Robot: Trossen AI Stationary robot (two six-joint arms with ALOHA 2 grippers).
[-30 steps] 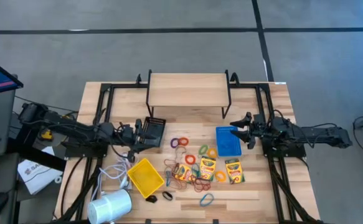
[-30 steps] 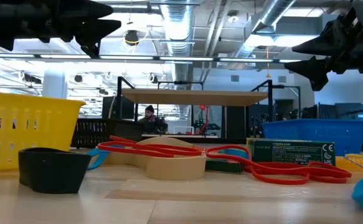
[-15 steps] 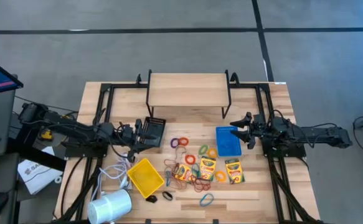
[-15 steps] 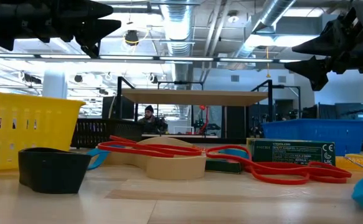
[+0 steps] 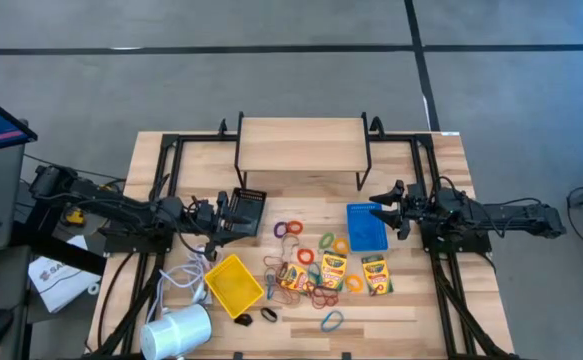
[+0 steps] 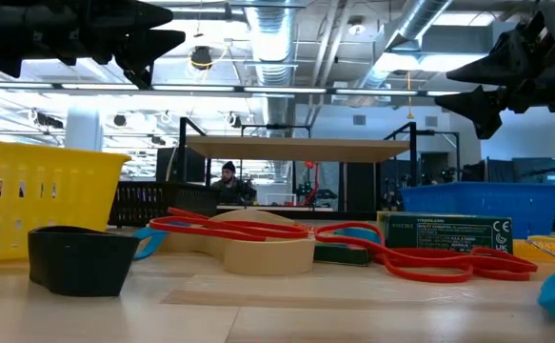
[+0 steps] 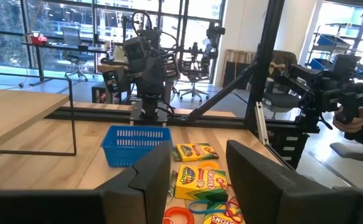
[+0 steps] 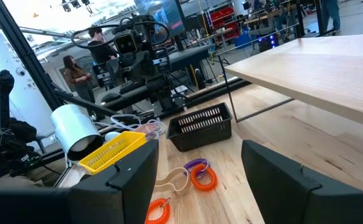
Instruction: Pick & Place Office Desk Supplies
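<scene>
The left gripper is held above the table with its fingers parted and nothing between them, over the black bin at the table's left-centre. The right gripper is likewise raised, its fingers spread and empty, at the far corner of the blue bin, which sits right of centre. Between the two arms, the supplies are scattered on the wooden table: crayon boxes are laid flat just in front of the blue bin, one near its front edge, and rubber-band rings in purple, orange, red and blue are strewn around them. A yellow bin is seen tilted toward the near left, with two tiny dark clips just in front of it. A white coiled cable and a white cylinder are found at the near-left corner. A wooden shelf on a black frame is set at the back. In the low view, a seated person is visible in the room beyond.
</scene>
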